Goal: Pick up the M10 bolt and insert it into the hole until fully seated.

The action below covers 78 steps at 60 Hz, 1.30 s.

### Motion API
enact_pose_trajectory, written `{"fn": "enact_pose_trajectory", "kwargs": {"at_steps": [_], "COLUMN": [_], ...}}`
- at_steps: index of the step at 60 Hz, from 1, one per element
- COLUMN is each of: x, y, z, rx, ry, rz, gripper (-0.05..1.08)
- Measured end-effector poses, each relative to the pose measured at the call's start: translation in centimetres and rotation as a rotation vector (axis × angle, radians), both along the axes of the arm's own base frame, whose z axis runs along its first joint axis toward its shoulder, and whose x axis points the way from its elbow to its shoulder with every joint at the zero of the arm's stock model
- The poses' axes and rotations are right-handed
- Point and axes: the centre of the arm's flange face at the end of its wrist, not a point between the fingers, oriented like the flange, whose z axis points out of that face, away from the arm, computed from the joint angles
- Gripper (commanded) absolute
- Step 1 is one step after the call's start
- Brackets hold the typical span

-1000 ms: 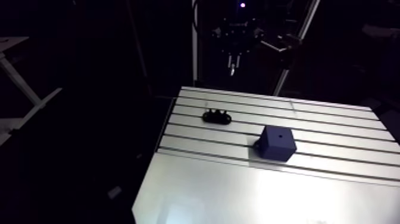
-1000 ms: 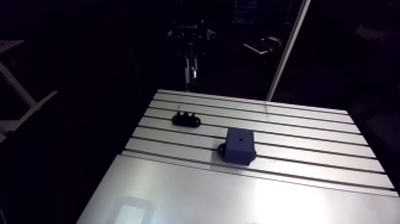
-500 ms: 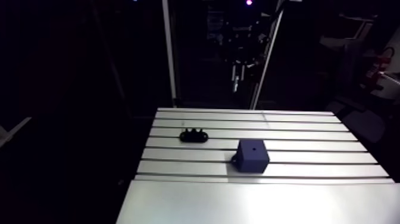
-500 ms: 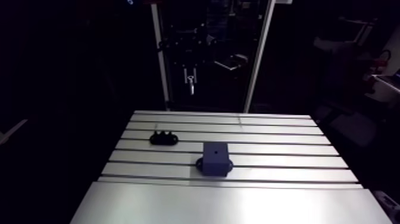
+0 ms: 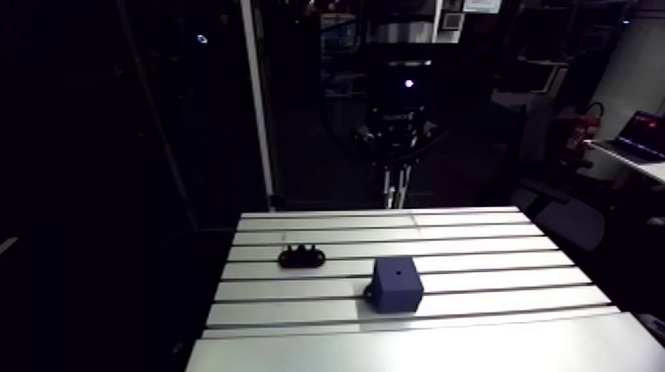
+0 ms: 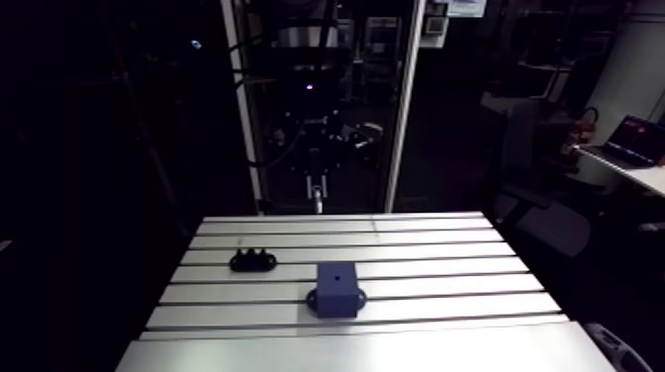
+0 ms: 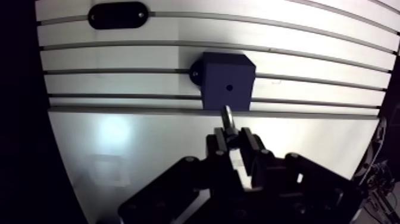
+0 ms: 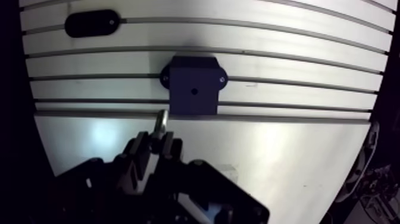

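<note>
Metal bolt (image 7: pixel 227 116) is found pinched between the two fingers of the end effector (image 7: pixel 232 134), with its free end standing out past the fingertips. The fingers are pressed onto it, not spread.

Change noted: against the earlier arm views, the whole scene has shifted and squared up. This is read as a swing of the arm-borne camera, not a move of the parts. Block (image 7: pixel 228 74) and holder (image 7: pixel 117 14) are seen in the same relation to each other on the bench (image 7: pixel 149 155) as before. A pale glint under the end effector in those earlier views suggests the bolt was already held.

Judgement: the pick is done, the carry toward the hole (image 7: pixel 228 87) is in hand, and insertion is not yet begun.

Position: the block lies ahead of and below the end effector, with its hole facing up and unfilled. The bolt is held clear of it. The holder lies further ahead, beyond the block and off to one side.

Count: one bolt; one block with one hole; one holder. Whether the holder carries anything cannot be told.

Next, as judged: the bolt axis is to be lined up over the hole before descent, since a skewed entry could jam.
</note>
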Motion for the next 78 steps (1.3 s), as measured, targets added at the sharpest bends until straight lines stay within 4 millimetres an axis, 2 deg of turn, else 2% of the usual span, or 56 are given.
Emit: {"fn": "enact_pose_trajectory", "kwargs": {"at_steps": [21, 50, 61, 78], "x": [0.9, 0.8, 0.6, 0.3], "y": [0.4, 3.6, 4.0, 4.1], "z": [-2.0, -4.8, -5.9, -6.3], "rx": [-0.005, -0.015, -0.022, -0.028], "ry": [0.013, -0.055, -0.094, -0.110], "rz": [-0.009, -0.075, -0.084, -0.088], "gripper": [1.08, 1.08, 1.08, 1.08]}}
